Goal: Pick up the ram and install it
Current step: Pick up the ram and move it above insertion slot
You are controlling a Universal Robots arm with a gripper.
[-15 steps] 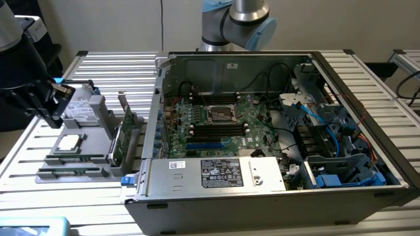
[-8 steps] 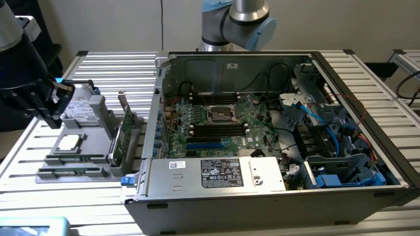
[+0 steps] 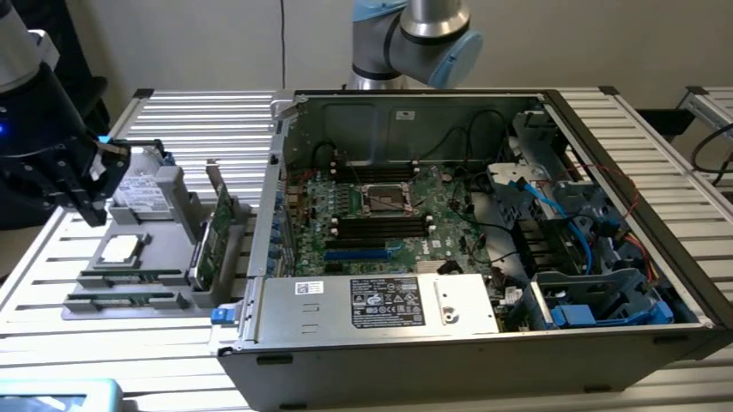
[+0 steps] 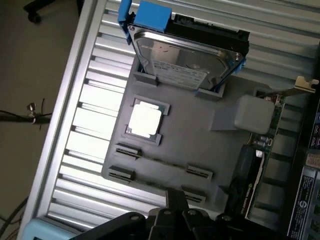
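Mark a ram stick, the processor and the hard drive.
Ram (image 3: 129, 276): exterior view, middle of its top edge.
Processor (image 4: 145, 120): wrist view, centre of its silver lid.
Hard drive (image 4: 182, 62): wrist view, middle of its labelled face.

Tool (image 4: 175, 206) near ram (image 4: 161, 161), edge-up in grey tray (image 4: 200, 142).

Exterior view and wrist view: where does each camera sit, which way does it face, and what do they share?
Exterior view: off the arm, raised, looking down into the open computer case on the slatted table; the arm shows beyond the case, the gripper at the exterior view's left.
Wrist view: on the wrist, looking down past the gripper onto the gray tray.
Shared: the tray with its hard drive, processor chip and ram, plus the gripper.
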